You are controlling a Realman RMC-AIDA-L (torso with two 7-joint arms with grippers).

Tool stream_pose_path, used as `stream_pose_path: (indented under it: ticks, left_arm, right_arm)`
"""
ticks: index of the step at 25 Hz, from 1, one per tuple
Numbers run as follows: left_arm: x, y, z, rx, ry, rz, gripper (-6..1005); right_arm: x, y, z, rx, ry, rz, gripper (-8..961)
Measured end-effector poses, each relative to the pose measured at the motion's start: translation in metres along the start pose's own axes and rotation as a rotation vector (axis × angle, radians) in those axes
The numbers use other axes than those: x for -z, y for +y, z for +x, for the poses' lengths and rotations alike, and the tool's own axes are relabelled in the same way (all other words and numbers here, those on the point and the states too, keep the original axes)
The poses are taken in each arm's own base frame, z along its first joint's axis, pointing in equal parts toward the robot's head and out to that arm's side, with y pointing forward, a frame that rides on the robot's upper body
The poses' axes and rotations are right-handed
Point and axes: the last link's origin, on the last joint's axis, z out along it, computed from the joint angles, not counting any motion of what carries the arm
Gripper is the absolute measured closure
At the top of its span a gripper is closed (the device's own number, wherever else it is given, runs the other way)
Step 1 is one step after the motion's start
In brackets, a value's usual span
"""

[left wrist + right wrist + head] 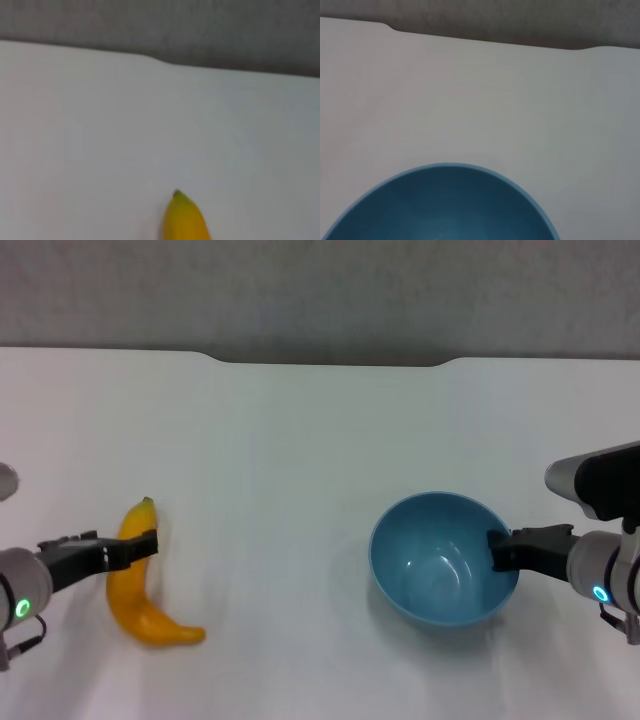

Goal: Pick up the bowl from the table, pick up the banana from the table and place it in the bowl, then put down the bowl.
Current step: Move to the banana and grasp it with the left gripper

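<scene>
left gripper (140,545) open at banana (140,605) — right gripper (497,548) grasping bowl (440,558) rim.

Light-blue bowl (440,558), yellow-orange banana (140,590) with dark tip, plain white table (300,440).

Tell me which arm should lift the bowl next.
The right. The right gripper is already at the near-right rim of the bowl, apparently straddling it. The left gripper is far across the table at the banana, so it better suits the banana pick.
</scene>
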Motion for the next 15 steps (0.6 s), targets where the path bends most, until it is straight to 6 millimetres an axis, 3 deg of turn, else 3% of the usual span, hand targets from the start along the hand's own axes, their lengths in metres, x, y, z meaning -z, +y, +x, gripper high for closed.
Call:
stream_pose_path:
  ticks: [7,15]
  left_arm:
    - [-0.002,0.022,0.000,-0.009,-0.020,-0.022,113]
    - [-0.005,0.015,-0.001,-0.008,0.006,0.037,112]
  right_arm:
    - [0.001,-0.003,0.000,-0.005,-0.001,0.005,914]
    - [0.001,-0.003,-0.001,-0.005,-0.002,0.006,913]
